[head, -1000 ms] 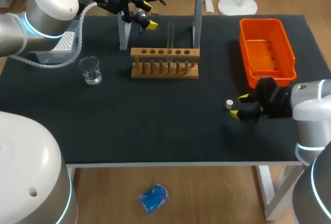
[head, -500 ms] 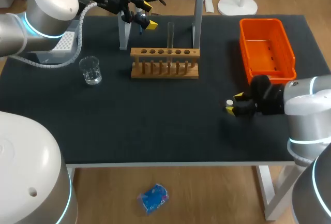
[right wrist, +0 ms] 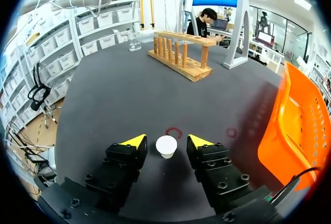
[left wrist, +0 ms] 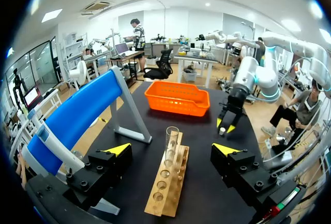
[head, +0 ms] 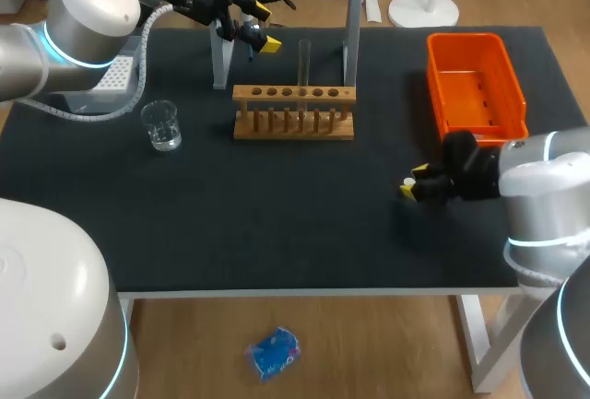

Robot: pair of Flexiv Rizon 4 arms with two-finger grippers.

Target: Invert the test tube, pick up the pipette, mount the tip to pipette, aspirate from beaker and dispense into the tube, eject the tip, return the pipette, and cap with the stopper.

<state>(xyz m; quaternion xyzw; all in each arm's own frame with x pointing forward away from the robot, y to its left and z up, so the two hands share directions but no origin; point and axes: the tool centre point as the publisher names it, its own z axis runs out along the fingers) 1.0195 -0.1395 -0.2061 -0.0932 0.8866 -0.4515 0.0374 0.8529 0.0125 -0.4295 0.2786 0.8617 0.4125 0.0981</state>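
1. The rack (head: 293, 111) is standing on the desk (head: 277, 224), carrying one upright tube (head: 303, 63).
2. The left hand (head: 265, 27) is hanging behind the rack's left end, released and gripping nothing.
3. The right hand (head: 414, 183) is sitting low, right of the rack and nearer the desk's front edge. It is closing, with its fingers straddling the white stopper (right wrist: 166, 146) and gaps showing on both sides.
4. The beaker (head: 162, 125) is standing left of the rack.

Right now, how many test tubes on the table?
1: the test tube stands upright in the wooden rack, just right of its middle in the head view. No others visible.
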